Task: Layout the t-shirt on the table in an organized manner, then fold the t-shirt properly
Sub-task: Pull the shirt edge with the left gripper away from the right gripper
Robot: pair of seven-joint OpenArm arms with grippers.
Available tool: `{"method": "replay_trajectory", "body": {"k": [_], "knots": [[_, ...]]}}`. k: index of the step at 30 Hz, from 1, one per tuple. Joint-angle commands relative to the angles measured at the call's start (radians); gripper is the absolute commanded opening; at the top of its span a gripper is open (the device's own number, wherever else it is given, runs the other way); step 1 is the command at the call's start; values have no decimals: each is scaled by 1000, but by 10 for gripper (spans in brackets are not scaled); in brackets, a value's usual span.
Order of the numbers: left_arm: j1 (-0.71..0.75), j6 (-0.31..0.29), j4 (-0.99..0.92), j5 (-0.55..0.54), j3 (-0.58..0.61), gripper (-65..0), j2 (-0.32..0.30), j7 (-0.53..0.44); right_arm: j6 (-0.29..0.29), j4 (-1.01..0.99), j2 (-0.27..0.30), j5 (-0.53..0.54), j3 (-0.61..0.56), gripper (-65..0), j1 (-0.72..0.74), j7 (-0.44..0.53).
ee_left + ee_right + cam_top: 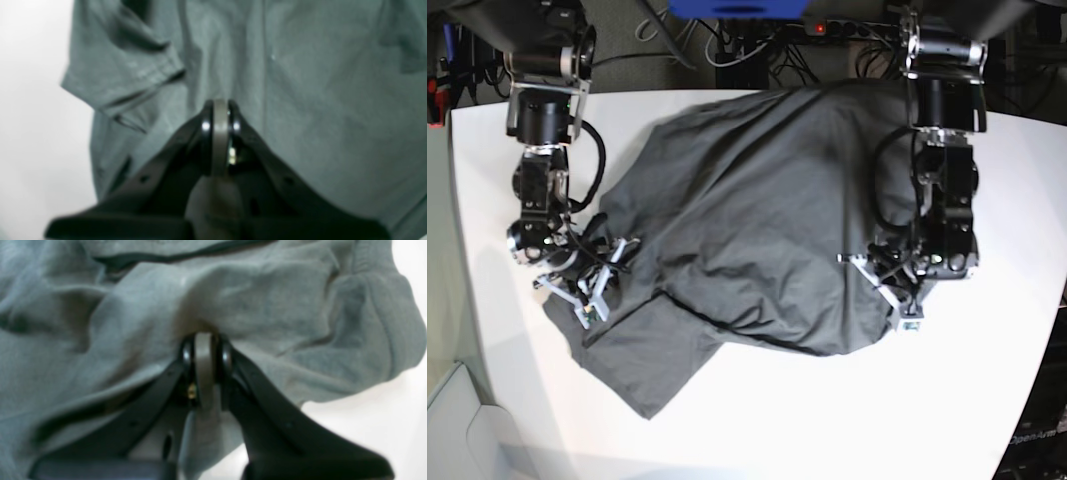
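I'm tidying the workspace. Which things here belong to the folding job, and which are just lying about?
Job:
- t-shirt
- table
- left gripper
- right gripper

Lying about:
- cables behind the table
- power strip

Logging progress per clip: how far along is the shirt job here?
Early. Done: nothing finished; the t-shirt lies rumpled on the table, unfolded. In hand: the right gripper is shut on a pinch of fabric; the left gripper is shut empty. Left: spreading it flat, then every fold.
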Motion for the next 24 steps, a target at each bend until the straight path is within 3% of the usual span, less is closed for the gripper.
{"method": "replay_trajectory", "body": {"k": [1,10,19,24], "knots": [[-12,7,-14,7,-4,-646,-14,-3,4,1,7,-29,1,-628,7,-46],[-27,7,-283,5,-4,-646,-61,-215,4,1,9,-29,-3,-628,7,-44],[-128,1,-356,5,-52,-646,-103,-252,4,-2,40,-29,1,-628,1,-10],[-206,-1,-519,5,-53,-646,-136,-364,4,-2,50,-30,3,-628,-2,-9]]}}
